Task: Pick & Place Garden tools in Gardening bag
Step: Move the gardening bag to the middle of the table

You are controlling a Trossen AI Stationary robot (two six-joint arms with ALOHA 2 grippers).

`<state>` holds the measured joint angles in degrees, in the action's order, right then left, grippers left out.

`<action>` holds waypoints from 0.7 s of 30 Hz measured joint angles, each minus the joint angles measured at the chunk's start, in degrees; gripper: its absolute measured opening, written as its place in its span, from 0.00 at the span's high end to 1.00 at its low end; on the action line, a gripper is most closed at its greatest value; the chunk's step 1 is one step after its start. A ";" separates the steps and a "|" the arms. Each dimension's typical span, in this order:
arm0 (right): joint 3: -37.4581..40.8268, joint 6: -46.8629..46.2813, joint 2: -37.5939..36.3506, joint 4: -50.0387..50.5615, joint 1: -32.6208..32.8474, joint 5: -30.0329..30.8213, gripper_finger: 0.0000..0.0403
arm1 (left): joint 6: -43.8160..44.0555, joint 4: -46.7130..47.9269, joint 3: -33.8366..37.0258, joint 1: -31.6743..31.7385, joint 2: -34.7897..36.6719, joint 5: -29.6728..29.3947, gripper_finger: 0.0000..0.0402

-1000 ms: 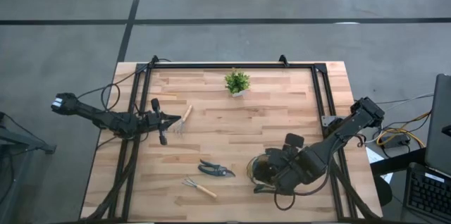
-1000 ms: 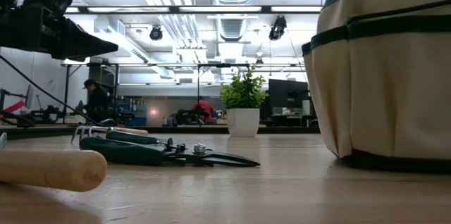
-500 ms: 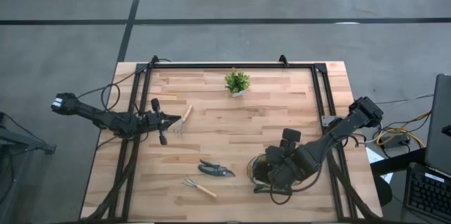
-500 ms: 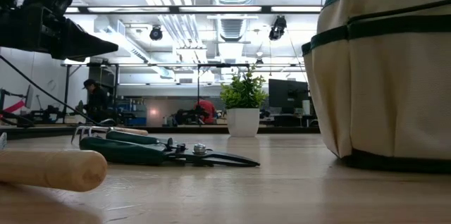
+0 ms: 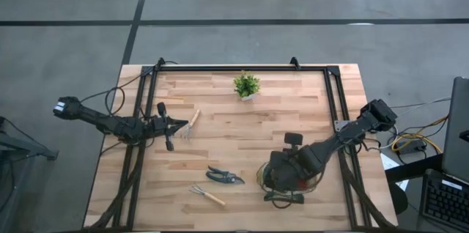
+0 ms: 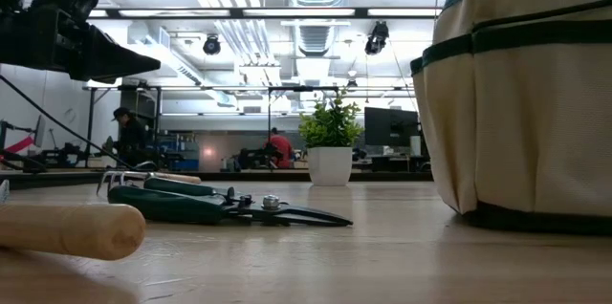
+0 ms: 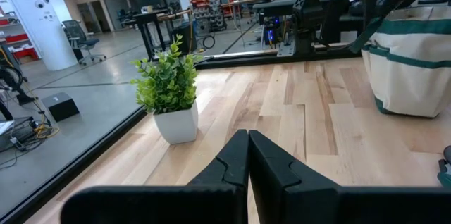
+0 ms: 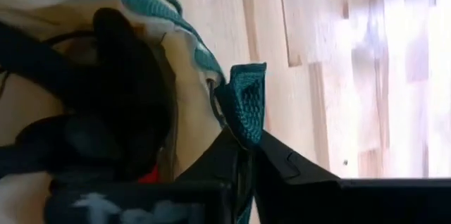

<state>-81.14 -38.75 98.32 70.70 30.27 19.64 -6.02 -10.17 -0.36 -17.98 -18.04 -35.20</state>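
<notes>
The khaki gardening bag with dark green trim stands on its base at the table's near right. My right gripper is over its rim, shut on a green strap. Inside the bag I see dark shapes and a bit of red. A pair of dark pruning shears and a wooden-handled rake lie flat near the front edge. A second rake lies at the left, just in front of my left gripper. That gripper hangs shut above the table and holds nothing. My right gripper pinches the bag's dark green webbing loop between its two fingers, at the bag's rim. It comes from above, over the bag's mouth. The loop sticks out past the fingertips, and the bag stands on the table.
A small green potted plant in a white pot stands at the far middle of the table. A black frame runs along the far edge and both sides. Bare wood lies between the plant and the tools.
My right arm has swung toward the table's left, and its gripper is now farther over the bag. The tools have stayed where they were.
</notes>
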 joint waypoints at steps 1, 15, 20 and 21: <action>0.20 0.49 0.00 -0.47 -0.57 0.02 0.97 | 0.00 -0.02 0.00 -0.02 0.01 0.00 0.97; 2.00 10.66 -0.01 -7.16 -9.15 1.31 0.98 | 0.00 0.00 0.00 -0.02 0.00 0.02 0.97; 1.92 13.96 -0.04 -9.83 -12.29 1.40 0.98 | 0.01 -0.02 0.00 -0.01 0.01 0.00 0.97; 1.92 15.25 -0.04 -11.20 -12.93 1.38 0.98 | 0.00 0.00 0.00 0.00 0.02 0.00 0.97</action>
<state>-79.22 -23.51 98.28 59.51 17.33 21.02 -6.02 -10.18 -0.36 -17.98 -18.02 -35.20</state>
